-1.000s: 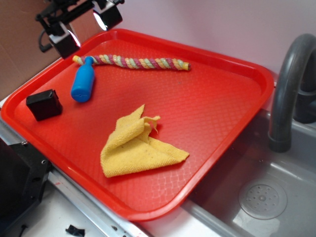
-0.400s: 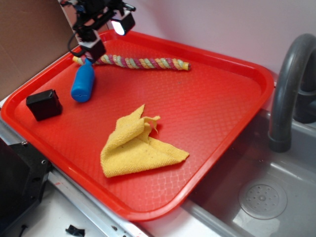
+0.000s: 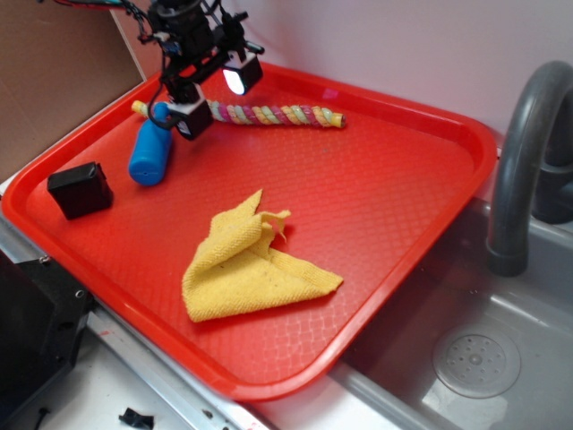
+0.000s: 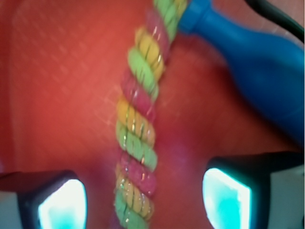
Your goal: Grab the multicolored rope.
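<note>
A: Where do we find the multicolored rope (image 3: 269,115)?

B: We see it lying flat along the far side of the red tray (image 3: 394,197), stretched roughly left to right. Its left end touches the cap end of the blue bottle (image 3: 150,150), which lies on its side nearer the tray's left edge.

A: And the claw (image 3: 213,97)?

B: We see it hanging over the left part of the rope, close to where rope and bottle meet. Its two fingers stand apart, one finger (image 3: 192,118) on the near side of the rope and the other on the far side. From the wrist view, the rope (image 4: 138,133) runs up the middle of the picture between the two pads (image 4: 62,202), with red tray showing on both sides. So we call the claw wide open, holding nothing; the pads do not touch the rope.

A: How high above the rope is it?

B: We cannot tell from either view whether the fingertips reach the tray.

A: What else do we have on the tray?

B: A small black block (image 3: 81,190) sits near the left corner, apart from the bottle. A crumpled yellow cloth (image 3: 246,264) lies toward the near side, well apart from the rope. Beside the tray on the right we see a grey sink (image 3: 483,358) with a curved grey faucet (image 3: 524,143).

A: And in the wrist view?

B: The bottle (image 4: 257,62) fills the upper right corner, its cap against the rope.
</note>
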`<state>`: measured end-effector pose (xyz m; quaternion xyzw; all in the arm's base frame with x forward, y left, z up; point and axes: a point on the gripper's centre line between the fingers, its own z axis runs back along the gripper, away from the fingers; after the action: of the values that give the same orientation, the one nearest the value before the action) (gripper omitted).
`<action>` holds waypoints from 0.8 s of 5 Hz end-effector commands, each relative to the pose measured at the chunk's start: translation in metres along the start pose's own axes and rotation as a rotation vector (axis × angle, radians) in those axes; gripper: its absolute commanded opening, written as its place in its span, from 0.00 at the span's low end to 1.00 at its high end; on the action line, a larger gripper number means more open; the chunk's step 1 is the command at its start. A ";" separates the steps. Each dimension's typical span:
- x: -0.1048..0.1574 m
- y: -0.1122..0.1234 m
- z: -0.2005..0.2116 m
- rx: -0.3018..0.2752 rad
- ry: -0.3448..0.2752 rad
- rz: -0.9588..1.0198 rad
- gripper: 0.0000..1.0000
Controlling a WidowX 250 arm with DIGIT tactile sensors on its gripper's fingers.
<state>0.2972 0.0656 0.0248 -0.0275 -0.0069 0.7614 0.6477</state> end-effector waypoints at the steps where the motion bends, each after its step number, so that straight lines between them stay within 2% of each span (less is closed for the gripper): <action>1: 0.007 -0.007 0.000 -0.028 -0.026 -0.015 1.00; 2: 0.001 -0.004 0.002 -0.027 -0.038 -0.006 0.00; 3: -0.002 0.001 -0.001 -0.017 -0.047 -0.008 0.00; 4: -0.001 0.002 0.004 -0.033 -0.043 -0.066 0.00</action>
<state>0.3024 0.0562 0.0172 -0.0104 -0.0182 0.7401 0.6722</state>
